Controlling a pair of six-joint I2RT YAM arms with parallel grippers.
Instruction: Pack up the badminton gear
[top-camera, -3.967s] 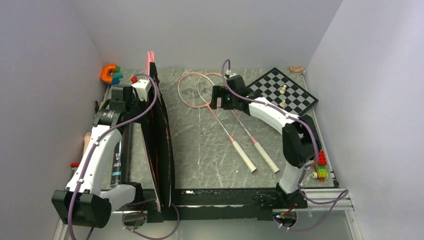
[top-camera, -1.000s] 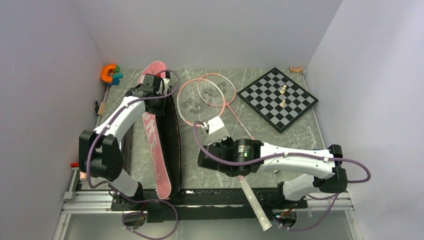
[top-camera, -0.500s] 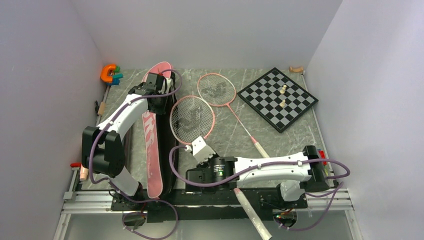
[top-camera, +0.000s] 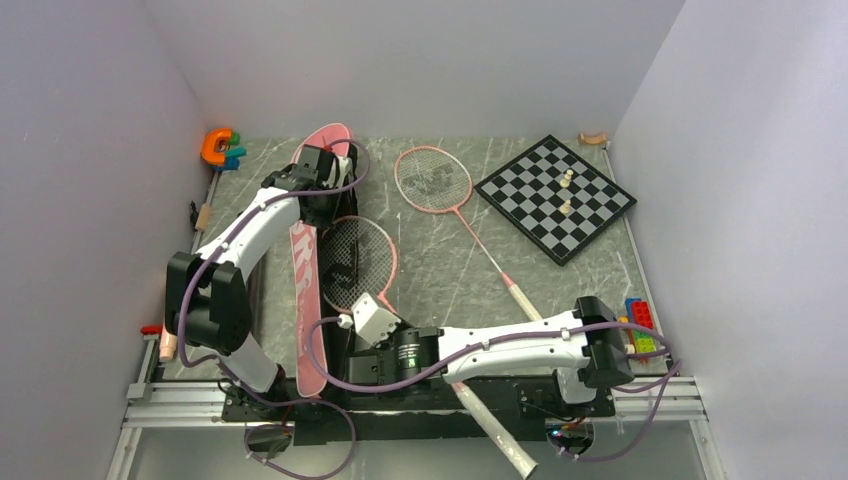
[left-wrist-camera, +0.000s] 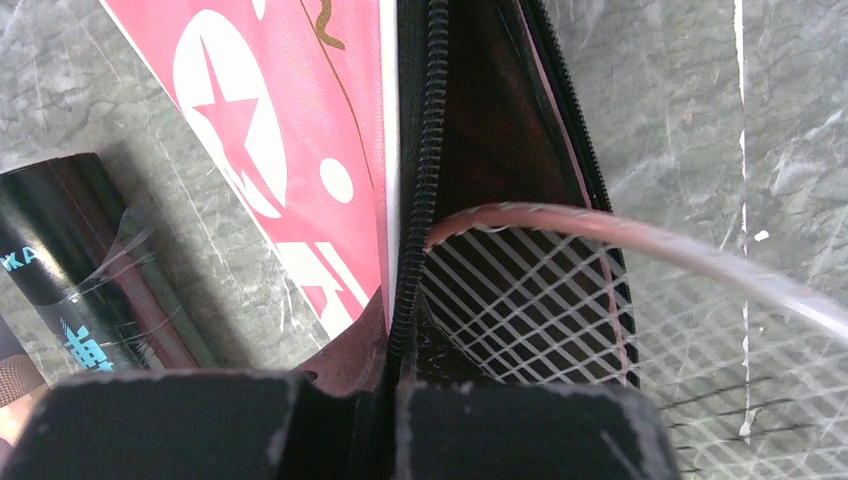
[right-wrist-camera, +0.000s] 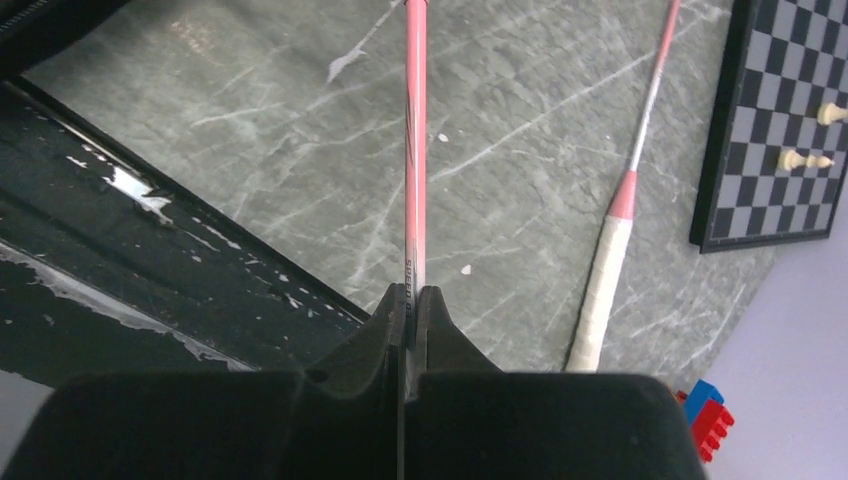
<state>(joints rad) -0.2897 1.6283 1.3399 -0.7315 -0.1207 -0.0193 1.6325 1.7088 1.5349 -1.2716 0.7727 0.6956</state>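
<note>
One racket clamped in right gripper, left gripper pinching bag edge, chessboard nearby

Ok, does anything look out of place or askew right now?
The racket clamped in the right claw lies slantwise: its head only partly in the open bag, its white handle jutting past the table's near edge. Nothing looks spilled or broken.

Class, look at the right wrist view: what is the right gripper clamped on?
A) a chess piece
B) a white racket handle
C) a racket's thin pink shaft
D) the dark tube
C: the right gripper is shut on the pink racket shaft, while the other racket lies apart from it.
</note>
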